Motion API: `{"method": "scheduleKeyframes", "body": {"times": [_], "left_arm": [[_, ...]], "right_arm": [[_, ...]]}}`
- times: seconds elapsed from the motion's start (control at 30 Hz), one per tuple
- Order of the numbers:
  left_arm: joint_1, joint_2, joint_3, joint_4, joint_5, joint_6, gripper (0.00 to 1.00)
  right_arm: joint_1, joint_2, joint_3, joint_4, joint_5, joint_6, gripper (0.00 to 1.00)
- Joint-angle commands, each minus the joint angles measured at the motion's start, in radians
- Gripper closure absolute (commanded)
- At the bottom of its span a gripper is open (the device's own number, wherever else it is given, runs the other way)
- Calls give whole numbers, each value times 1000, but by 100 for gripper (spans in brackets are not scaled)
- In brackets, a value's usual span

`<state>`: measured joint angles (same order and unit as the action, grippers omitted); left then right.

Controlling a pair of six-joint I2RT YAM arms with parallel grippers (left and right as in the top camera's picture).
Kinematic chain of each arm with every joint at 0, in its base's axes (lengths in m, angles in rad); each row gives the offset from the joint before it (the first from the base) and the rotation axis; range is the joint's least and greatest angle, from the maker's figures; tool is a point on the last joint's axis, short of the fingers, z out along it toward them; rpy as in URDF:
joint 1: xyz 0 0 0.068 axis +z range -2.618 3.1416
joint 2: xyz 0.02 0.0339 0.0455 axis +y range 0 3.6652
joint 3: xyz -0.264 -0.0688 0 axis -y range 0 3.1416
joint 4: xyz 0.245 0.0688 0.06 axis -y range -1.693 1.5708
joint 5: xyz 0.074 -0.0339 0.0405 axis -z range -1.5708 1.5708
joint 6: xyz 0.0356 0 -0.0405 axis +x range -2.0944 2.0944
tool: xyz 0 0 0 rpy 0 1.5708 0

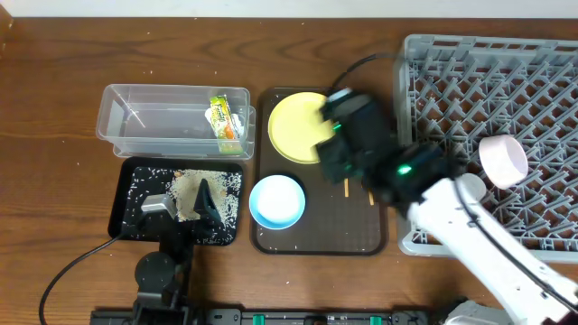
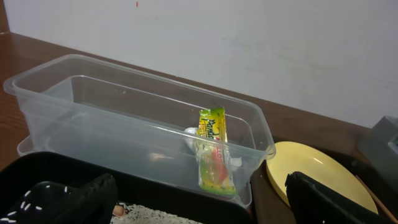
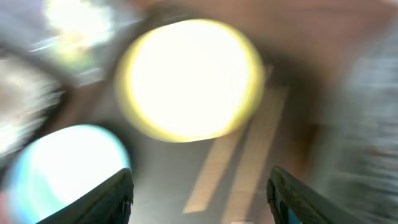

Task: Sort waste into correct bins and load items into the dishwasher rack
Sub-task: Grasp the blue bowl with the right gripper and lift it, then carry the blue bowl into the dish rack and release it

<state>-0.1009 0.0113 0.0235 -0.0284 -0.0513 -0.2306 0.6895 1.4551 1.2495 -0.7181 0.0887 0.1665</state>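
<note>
Right claw (image 3: 199, 208) spread wide and empty above the brown tray (image 1: 325, 227), light blue bowl (image 3: 62, 168) close at one side. Yellow plate (image 3: 189, 78) lies just ahead, chopsticks (image 3: 255, 155) nearer, in line with its gap

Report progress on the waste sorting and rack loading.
Done: the snack wrapper lies in the clear tub, rice scraps are in the black tray, and the pinkish-white bowl sits in the dishwasher rack. In hand: the right gripper, open and empty, hovers over the brown tray near the chopsticks. Left: the yellow plate, blue bowl and chopsticks are on that tray, not yet racked.
</note>
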Motion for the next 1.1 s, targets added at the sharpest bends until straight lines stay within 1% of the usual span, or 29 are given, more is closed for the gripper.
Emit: {"method": "scheduleKeyframes", "body": {"times": [0.0, 0.03, 0.1, 0.17, 0.23, 0.27, 0.3, 0.33, 0.37, 0.4, 0.57, 0.7, 0.87, 0.97, 1.07], "left_arm": [[4, -5, -19, -39, -11, 13, 11], [4, -5, -19, -39, -11, 13, 11], [4, -5, -19, -39, -11, 13, 11], [4, -5, -19, -39, -11, 13, 11], [4, -5, -19, -39, -11, 13, 11], [4, -5, -19, -39, -11, 13, 11], [4, -5, -19, -39, -11, 13, 11], [4, -5, -19, -39, -11, 13, 11], [4, -5, -19, -39, -11, 13, 11], [4, -5, -19, -39, -11, 13, 11], [4, -5, -19, -39, -11, 13, 11], [4, -5, -19, -39, -11, 13, 11], [4, -5, -19, -39, -11, 13, 11], [4, -5, -19, -39, -11, 13, 11], [4, -5, -19, -39, -11, 13, 11]], "right_arm": [[100, 93, -36, -12, -163, 181, 36], [121, 125, -37, -16, -154, 216, 36], [155, 199, -37, -31, -99, 325, 40], [164, 259, -37, -39, -58, 405, 41], [159, 315, -37, -32, -53, 432, 45], [152, 342, -37, -31, -64, 440, 50], [146, 360, -37, -31, -76, 440, 68], [140, 380, -37, -33, -101, 439, 89], [138, 393, -37, -39, -118, 439, 96], [136, 402, -37, -51, -123, 439, 99], [121, 360, -34, -107, -19, 439, 99], [72, 227, -34, -134, 155, 439, 99], [-40, -3, -34, -154, 560, 434, 99], [-134, -114, -34, -122, 815, 378, 99], [-233, -174, -34, -55, 993, 287, 99]]}}
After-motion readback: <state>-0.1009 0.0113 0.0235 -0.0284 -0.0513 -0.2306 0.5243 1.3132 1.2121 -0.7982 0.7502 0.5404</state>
